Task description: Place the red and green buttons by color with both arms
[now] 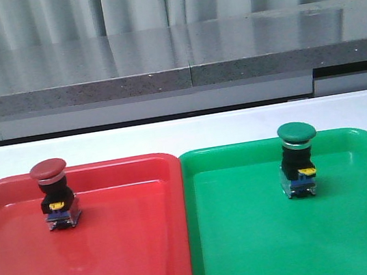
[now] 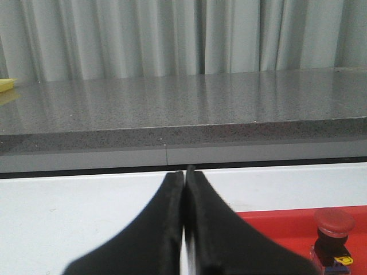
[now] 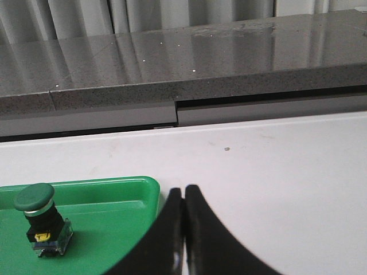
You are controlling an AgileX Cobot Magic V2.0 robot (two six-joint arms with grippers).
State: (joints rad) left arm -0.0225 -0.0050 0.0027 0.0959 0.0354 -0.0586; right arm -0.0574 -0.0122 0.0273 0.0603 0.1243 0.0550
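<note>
The red button (image 1: 55,194) stands upright in the far left part of the red tray (image 1: 118,258). Upright in the green tray (image 1: 255,244) is the green button (image 1: 298,158), towards its far side. Neither gripper shows in the front view. My left gripper (image 2: 184,175) is shut with nothing in it, over the white table, and the red button (image 2: 334,236) stands off to one side of it. The right gripper (image 3: 184,192) is also shut and empty, just beyond the green tray's corner (image 3: 150,186), apart from the green button (image 3: 41,219).
The two trays lie side by side, touching, on a white table (image 1: 183,134). Behind the table runs a grey stone counter (image 1: 171,56) with pale curtains behind it.
</note>
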